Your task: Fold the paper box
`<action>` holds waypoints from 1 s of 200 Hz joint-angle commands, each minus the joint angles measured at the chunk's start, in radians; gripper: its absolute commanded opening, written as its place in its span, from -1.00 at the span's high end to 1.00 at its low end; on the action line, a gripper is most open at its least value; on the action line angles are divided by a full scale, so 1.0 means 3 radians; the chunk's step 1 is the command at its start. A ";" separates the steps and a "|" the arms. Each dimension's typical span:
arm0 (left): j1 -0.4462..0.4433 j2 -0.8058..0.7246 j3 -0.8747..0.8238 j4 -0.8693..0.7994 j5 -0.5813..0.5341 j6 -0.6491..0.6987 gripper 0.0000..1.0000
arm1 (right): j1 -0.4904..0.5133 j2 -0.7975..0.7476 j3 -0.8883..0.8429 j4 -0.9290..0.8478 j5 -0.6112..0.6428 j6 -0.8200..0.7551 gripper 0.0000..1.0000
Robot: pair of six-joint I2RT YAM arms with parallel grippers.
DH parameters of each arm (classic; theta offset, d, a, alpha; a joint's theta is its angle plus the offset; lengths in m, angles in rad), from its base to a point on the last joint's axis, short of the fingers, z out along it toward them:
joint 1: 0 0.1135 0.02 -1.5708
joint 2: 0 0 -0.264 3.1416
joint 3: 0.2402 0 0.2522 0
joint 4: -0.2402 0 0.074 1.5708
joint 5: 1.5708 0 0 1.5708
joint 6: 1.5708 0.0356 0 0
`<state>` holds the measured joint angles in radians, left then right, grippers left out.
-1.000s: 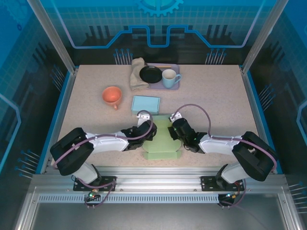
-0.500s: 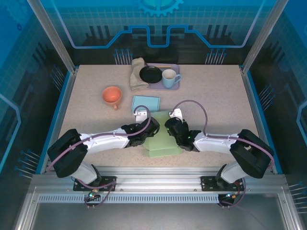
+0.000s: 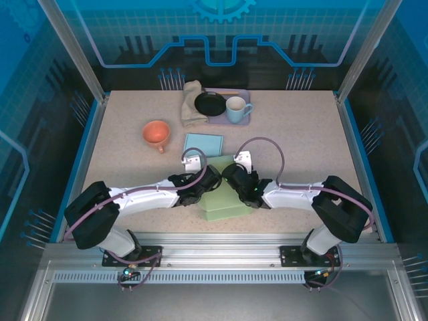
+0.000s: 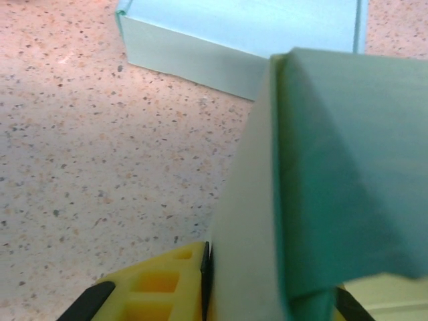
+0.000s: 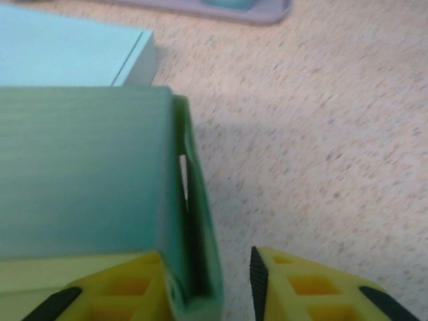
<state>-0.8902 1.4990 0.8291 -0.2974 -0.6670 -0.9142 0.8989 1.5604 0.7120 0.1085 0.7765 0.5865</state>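
Mid-fold, the box (image 3: 229,195) sits low in the centre of the top view, with the left gripper (image 3: 210,180) pinching its left wall and the right gripper (image 3: 231,176) slack astride the right wall, which probably needs clamping next, then tucking inward.

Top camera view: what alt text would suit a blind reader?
Two robot arms meet at a green paper box near the table's front edge. Behind lie a blue box, an orange cup, a cloth, and a tray with a black plate and mug.
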 commanded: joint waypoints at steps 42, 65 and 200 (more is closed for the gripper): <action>0.0067 0.0085 0.0078 -0.0168 -0.0298 0.0096 0.65 | 0.0020 -0.0491 -0.0361 0.0355 -0.0892 -0.0278 0.07; 0.0134 0.0115 0.0077 -0.0075 -0.0303 0.0248 0.66 | 0.0025 -0.0915 -0.0497 0.0117 -0.0954 -0.0216 0.01; 0.0234 -0.0540 0.0164 0.0565 0.0198 0.1829 0.68 | 0.0008 -0.4333 -0.0164 -0.3110 -0.0152 -0.0045 -0.42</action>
<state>-0.8215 1.3930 0.8616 -0.1802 -0.6548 -0.4488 0.8978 0.3275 0.6289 -0.6479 0.6662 0.5903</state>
